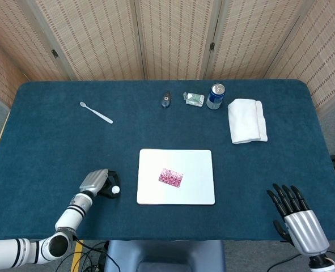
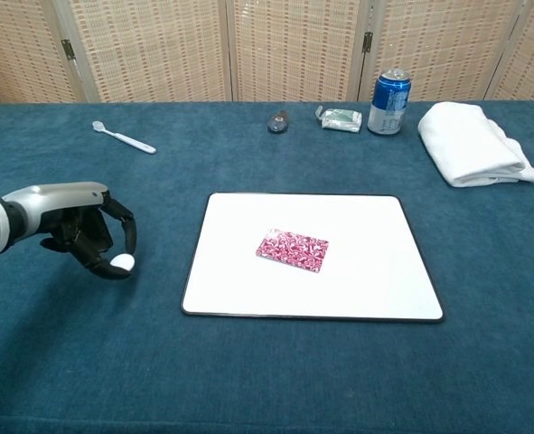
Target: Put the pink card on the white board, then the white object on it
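The white board (image 1: 195,192) (image 2: 375,280) lies in the middle of the blue table, with the pink card (image 1: 170,177) (image 2: 292,249) flat on its centre. Left of the board, my left hand (image 1: 102,184) (image 2: 90,237) pinches a small white object (image 1: 115,190) (image 2: 122,263) in its dark fingertips, just above the cloth. My right hand (image 1: 295,215) shows only in the head view, at the near right corner, fingers spread and holding nothing.
Along the far side lie a white toothbrush (image 1: 96,113) (image 2: 122,137), a small dark object (image 1: 165,100) (image 2: 278,121), a foil packet (image 1: 194,99) (image 2: 339,118), a blue can (image 1: 215,96) (image 2: 389,101) and a folded white towel (image 1: 247,120) (image 2: 474,143). Screens stand behind the table.
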You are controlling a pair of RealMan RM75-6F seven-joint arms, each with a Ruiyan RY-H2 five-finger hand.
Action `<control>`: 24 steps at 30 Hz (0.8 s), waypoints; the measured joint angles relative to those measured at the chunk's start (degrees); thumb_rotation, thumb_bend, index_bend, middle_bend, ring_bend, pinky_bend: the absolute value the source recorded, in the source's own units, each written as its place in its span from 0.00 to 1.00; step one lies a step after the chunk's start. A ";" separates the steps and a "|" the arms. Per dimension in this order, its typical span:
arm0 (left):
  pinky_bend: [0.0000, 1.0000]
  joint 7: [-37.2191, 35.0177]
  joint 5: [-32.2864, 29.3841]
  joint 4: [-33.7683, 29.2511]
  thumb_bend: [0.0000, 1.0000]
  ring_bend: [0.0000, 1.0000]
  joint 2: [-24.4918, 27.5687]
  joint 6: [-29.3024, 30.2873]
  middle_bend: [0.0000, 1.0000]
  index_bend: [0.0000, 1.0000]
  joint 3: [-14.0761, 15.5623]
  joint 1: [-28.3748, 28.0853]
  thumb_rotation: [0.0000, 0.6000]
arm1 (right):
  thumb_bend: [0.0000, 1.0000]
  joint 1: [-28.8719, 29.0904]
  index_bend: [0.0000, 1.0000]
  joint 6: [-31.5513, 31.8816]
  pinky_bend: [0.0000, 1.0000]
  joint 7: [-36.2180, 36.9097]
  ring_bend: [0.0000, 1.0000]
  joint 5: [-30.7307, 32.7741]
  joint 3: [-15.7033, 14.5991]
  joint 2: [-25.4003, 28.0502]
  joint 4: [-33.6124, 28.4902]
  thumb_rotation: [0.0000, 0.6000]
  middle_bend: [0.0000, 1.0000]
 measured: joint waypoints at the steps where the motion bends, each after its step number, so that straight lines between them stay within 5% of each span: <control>1: 1.00 0.72 -0.23 -0.78 0.29 1.00 0.03 0.62 1.00 0.57 -0.12 -0.28 1.00 | 0.30 0.01 0.00 0.04 0.00 0.17 0.00 -0.16 -0.07 0.07 0.01 1.00 0.00; 14: 1.00 14.56 -13.00 -6.83 0.29 1.00 -4.98 6.53 1.00 0.57 -6.66 -12.11 1.00 | 0.30 0.33 0.00 0.84 0.00 4.56 0.00 -0.63 -0.30 2.09 0.03 1.00 0.00; 24: 1.00 19.29 -23.13 3.99 0.29 1.00 -12.03 0.24 1.00 0.57 -11.05 -22.96 1.00 | 0.30 0.14 0.00 2.31 0.00 8.47 0.00 1.46 0.79 3.74 -0.26 1.00 0.00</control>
